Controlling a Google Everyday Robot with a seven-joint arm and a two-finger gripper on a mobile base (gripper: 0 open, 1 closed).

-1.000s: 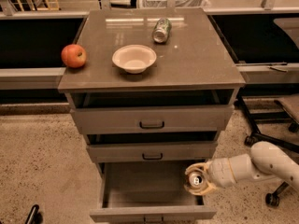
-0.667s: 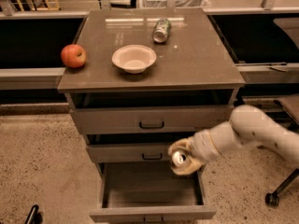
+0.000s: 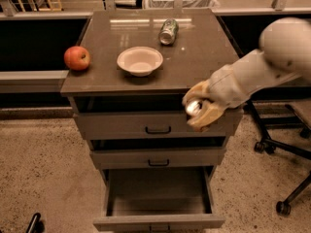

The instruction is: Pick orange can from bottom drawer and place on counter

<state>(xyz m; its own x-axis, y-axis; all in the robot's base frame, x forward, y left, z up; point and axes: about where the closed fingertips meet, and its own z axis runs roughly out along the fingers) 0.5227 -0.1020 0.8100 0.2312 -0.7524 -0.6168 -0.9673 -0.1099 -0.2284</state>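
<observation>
orange can (image 3: 194,108) held clenched in tool (image 3: 199,112), level with top drawer (image 3: 121,125) front, just below worktop (image 3: 194,62) right edge. bottom drawer (image 3: 158,222) open. risk: can clipped on overhang if lift insufficient; bowl (image 3: 140,60), green can (image 3: 168,31) may be struck.

No readable text, orange can (image 3: 193,108) held in hand (image 3: 200,112) at front edge of counter (image 3: 194,57) (label illegible)

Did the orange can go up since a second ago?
Yes. The gripper has carried the orange can up from the open bottom drawer; it is now level with the top drawer, just under the counter edge.
</observation>
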